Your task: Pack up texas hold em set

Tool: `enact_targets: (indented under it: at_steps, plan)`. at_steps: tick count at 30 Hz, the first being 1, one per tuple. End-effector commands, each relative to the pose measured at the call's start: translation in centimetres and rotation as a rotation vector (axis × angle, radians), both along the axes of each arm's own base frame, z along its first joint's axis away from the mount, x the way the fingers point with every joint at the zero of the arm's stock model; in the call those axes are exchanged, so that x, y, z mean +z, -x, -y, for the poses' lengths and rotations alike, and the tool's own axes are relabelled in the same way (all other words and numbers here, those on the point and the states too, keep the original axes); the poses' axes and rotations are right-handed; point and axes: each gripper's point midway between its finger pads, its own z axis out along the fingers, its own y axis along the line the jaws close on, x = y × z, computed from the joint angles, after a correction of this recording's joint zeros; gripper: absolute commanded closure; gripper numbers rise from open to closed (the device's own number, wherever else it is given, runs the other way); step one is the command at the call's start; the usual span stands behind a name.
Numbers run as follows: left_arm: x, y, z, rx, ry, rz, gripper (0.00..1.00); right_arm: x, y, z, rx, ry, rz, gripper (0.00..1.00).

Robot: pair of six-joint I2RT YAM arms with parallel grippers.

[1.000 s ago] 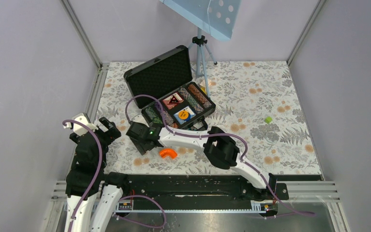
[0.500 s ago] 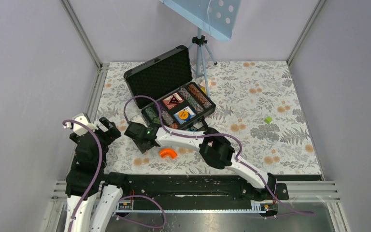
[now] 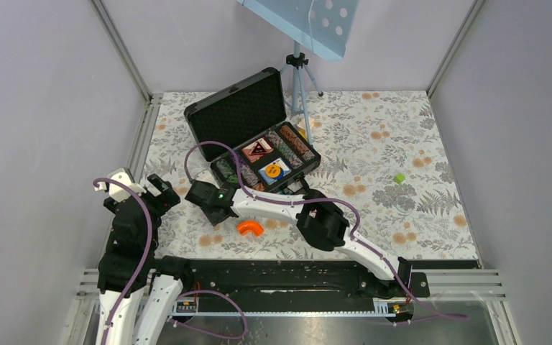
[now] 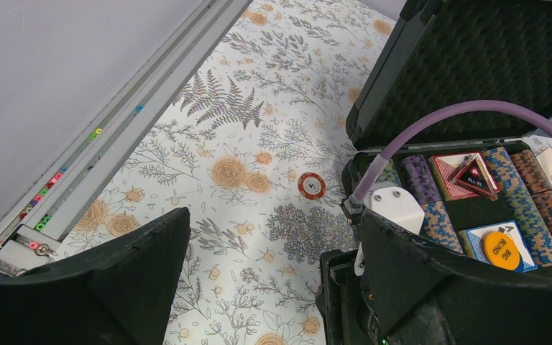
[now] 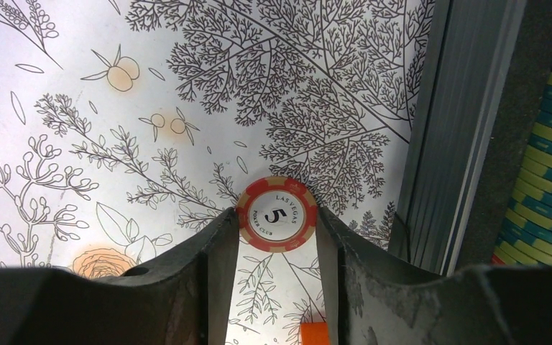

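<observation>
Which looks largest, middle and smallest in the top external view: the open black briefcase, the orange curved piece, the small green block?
1. open black briefcase, by far the largest.
2. orange curved piece.
3. green block, clearly smaller than the orange piece.

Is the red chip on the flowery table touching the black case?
Apart. The right wrist view shows a strip of flowery tablecloth between the red chip and the black case.

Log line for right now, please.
phase: pickup | right pincer: straddling red chip on table beside case, grip unconfirmed | left pincer: open, empty | case: open
</observation>
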Motion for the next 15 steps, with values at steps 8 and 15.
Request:
enact_targets:
  at_steps: [8, 15]
  plan:
    - [1.1, -0.2, -0.3, 0.015, -0.01, 0.047, 0.13, 2.5, -0.1, -0.5, -0.011, -0.043, -0.006, 0.53]
    - [1.1, -0.2, -0.3, 0.015, -0.01, 0.048, 0.13, 4.5, -0.3, -0.9, -0.012, -0.079, 0.008, 0.53]
